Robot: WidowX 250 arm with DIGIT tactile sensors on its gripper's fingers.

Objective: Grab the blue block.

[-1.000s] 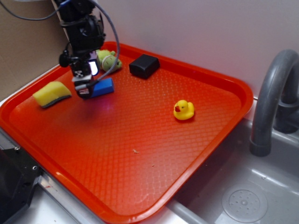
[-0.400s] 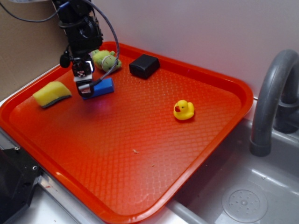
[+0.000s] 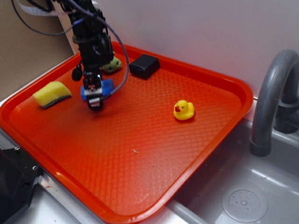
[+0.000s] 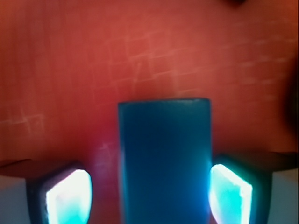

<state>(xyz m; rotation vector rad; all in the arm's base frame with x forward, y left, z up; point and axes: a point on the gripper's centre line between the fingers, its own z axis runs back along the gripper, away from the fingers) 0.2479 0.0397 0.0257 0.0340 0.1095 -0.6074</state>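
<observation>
As gripper [image 4: 149,189] straddles it, blue block [image 4: 163,158] sits between fingers

My claw [image 3: 95,103] down low over red tray [image 3: 196,154], blue block [image 3: 103,87] right behind it, grip unclear from here. Yellow sponge [image 3: 52,93] left, black block [image 3: 144,66] behind, rubber duck [image 3: 183,110] well right.

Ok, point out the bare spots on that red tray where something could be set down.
The near half of the tray is bare, from the rubber duck forward. The far left corner is crowded: yellow sponge, blue block, gripper, green toy, black block.
</observation>
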